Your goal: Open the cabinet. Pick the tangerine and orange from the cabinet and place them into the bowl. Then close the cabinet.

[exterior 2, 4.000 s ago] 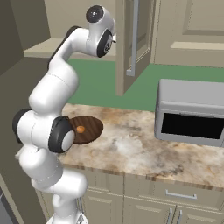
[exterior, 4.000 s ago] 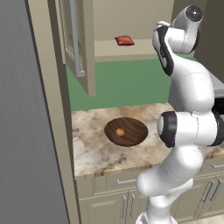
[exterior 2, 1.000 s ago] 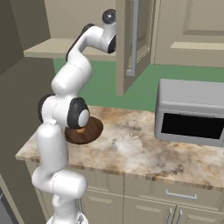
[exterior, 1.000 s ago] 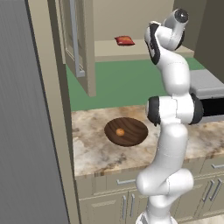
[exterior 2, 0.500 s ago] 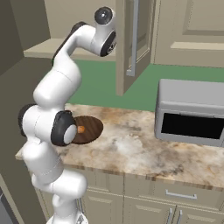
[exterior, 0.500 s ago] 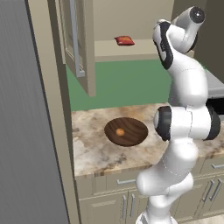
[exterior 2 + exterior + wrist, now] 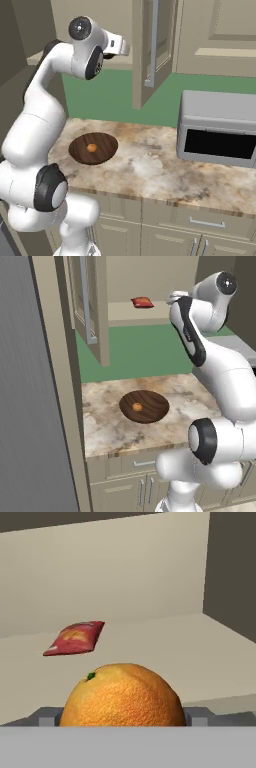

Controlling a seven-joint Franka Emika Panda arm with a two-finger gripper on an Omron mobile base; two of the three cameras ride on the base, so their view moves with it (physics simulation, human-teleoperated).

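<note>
The orange (image 7: 122, 694) fills the lower hand view, and my gripper (image 7: 122, 718) is shut on it, one finger pad (image 7: 48, 716) against each side. The hand (image 7: 173, 296) is up at the front of the open cabinet (image 7: 93, 304), level with its shelf (image 7: 165, 647). In the right base view the hand (image 7: 121, 47) is just left of the open door (image 7: 151, 48). On the counter below, the dark wooden bowl (image 7: 153, 412) holds a small tangerine (image 7: 137, 406). From the right side, the same bowl (image 7: 80, 150) and tangerine (image 7: 92, 148) sit beside my arm.
A red snack bag (image 7: 75, 638) lies on the shelf behind the orange, seen also as the bag (image 7: 142, 302) from the left base. A grey microwave (image 7: 220, 131) stands on the marble counter (image 7: 150, 172) to the right. Base cabinets with drawers run below.
The arm's elbow and upper links have swung about, while the hand has stayed at the cabinet's opening. The bowl and tangerine have not moved.
</note>
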